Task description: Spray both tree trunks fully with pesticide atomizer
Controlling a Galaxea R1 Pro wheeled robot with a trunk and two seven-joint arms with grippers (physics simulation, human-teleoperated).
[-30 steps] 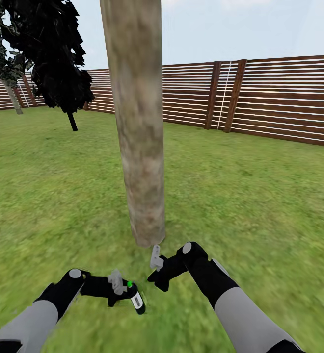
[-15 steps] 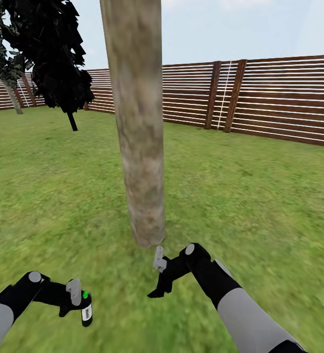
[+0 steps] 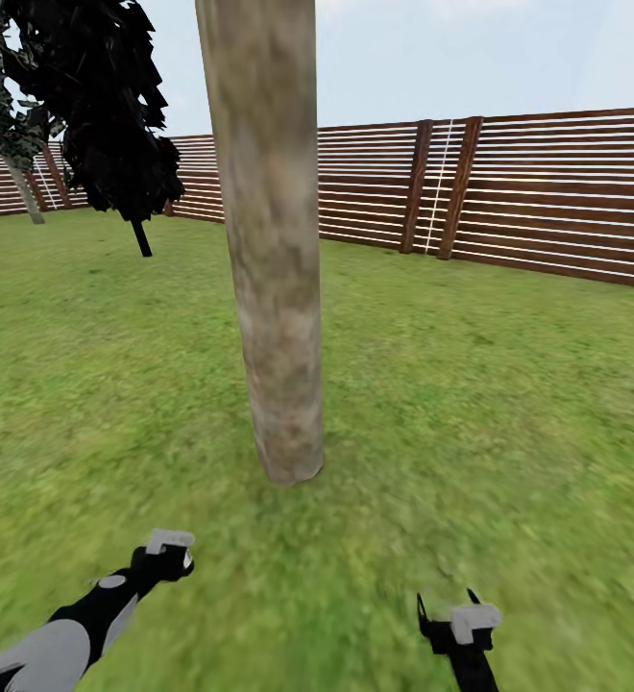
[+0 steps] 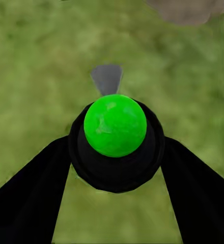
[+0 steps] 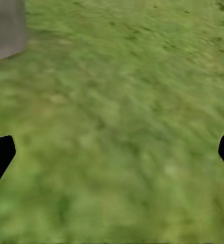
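Head view: left gripper point(image 3: 168, 553) hangs low over the floor point(image 3: 509, 404); at its wrist camera both fingers point(image 4: 30, 198) clamp the pesticide atomizer point(image 4: 115, 133), green cap toward the lens. Tree trunk point(image 3: 269, 250) stands centre. Right gripper point(image 3: 447, 615) spread wide, holding nothing, above grass.
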